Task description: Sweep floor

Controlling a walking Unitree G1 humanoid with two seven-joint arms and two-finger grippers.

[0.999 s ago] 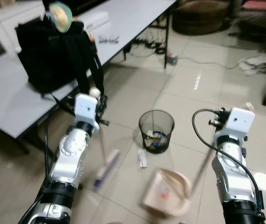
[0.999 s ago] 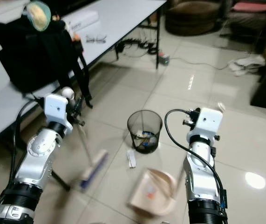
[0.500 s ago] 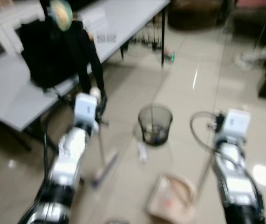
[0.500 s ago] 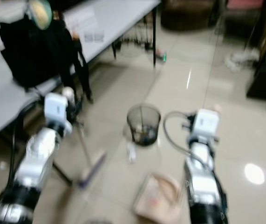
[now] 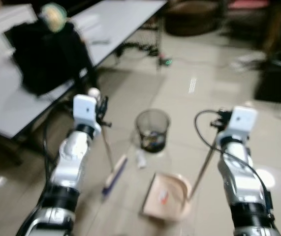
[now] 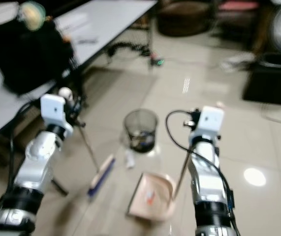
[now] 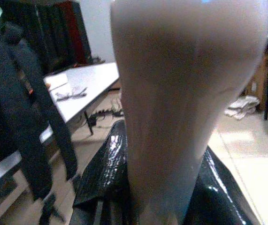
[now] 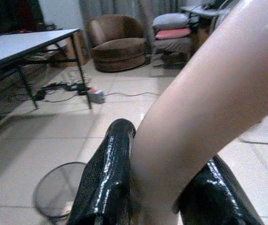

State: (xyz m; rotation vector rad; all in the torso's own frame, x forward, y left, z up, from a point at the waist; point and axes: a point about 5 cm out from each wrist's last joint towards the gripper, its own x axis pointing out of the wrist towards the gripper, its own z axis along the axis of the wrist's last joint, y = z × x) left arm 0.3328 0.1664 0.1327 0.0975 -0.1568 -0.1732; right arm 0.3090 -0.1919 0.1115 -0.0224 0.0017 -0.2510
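On the tiled floor [image 5: 189, 105] just ahead of the robot, the broom [image 5: 114, 170] stands tilted, its pale head with a blue edge resting on the tiles and its thin handle rising up and to the robot's left into the left gripper [image 5: 101, 105]. From the left wrist camera the two black fingers [image 7: 103, 173] are clamped on either side of the pale handle top, so the grasp is firm. Just beside the broom head, toward the robot's right, the pinkish dustpan [image 5: 166, 196] lies flat on the floor with a small red scrap on it; its long handle slants up to the right gripper [image 5: 220, 123]. Seen from the right wrist camera, that gripper's black fingers [image 8: 106, 176] pinch the pale handle between them. Between the two arms and a little farther out stands a dark mesh wastebasket [image 5: 152, 129] holding some rubbish, and a small white scrap [image 5: 140, 159] lies on the tiles close to its base, between bin and broom head. Off to the left a white table [image 5: 115, 22] carries a black backpack [image 5: 44, 59], and cables trail beneath its far end. The head views are somewhat blurred
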